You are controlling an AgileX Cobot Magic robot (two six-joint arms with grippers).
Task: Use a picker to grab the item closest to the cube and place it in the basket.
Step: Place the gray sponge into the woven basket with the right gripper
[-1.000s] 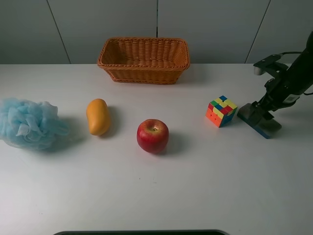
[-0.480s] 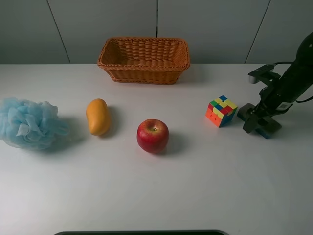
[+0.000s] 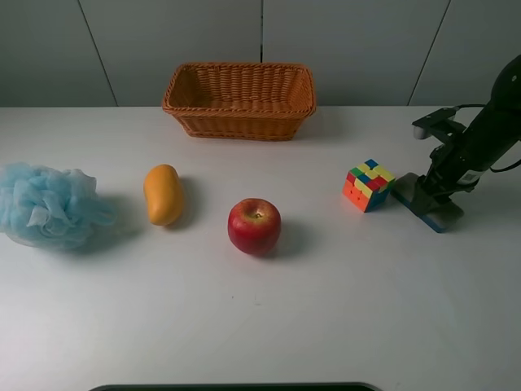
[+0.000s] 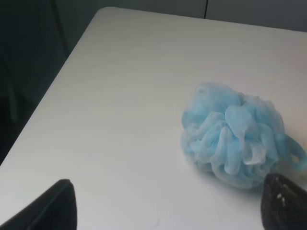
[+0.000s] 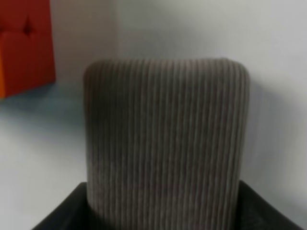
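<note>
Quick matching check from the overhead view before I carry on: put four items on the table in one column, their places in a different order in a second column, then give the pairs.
Items
1. bath pouf
2. mango
3. apple
4. cube

Places
A. furthest right of the four
B. in front of the middle of the basket
C. furthest left of the four
D. lying between items 1 and 3

Pairs: 1-C, 2-D, 3-B, 4-A
</note>
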